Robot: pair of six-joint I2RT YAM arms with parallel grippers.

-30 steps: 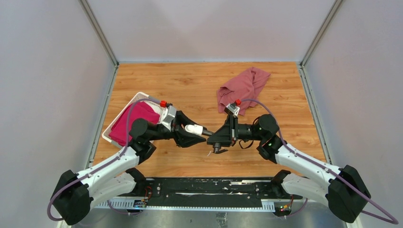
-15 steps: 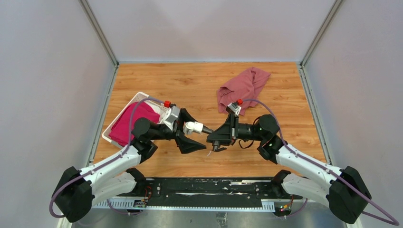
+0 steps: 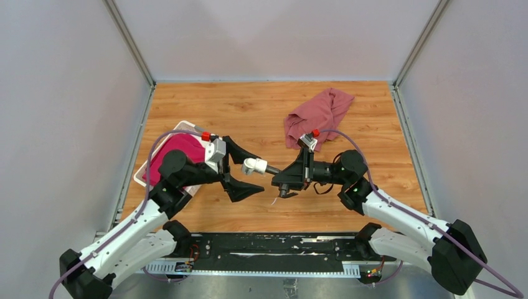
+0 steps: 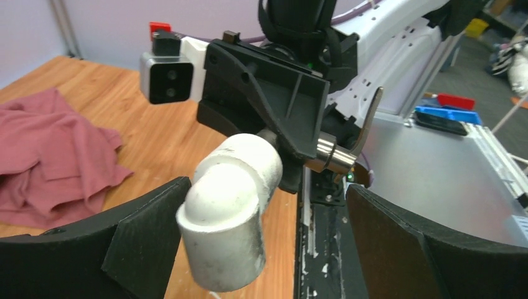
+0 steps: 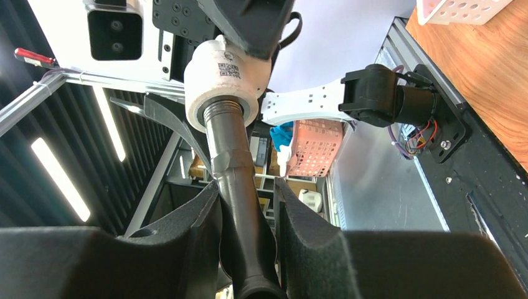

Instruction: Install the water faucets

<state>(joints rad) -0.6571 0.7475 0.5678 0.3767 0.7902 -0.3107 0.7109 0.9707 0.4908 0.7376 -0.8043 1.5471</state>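
Observation:
The water faucets hang joined above the table's middle. A stubby white fitting sits on the threaded end of the dark grey tap. My right gripper is shut on the tap's body. The tap's metal collar and lever show behind the fitting in the left wrist view. My left gripper stands wide open around the fitting, which is close to one finger and well apart from the other.
A dusty-red cloth lies crumpled at the back right. A white slatted basket with magenta fabric sits under the left arm. The black base rail runs along the near edge.
My left gripper has opened, let go of the white fitting, and drawn back a little to the left. The fitting stays on the tap in my right gripper, which has hardly moved.

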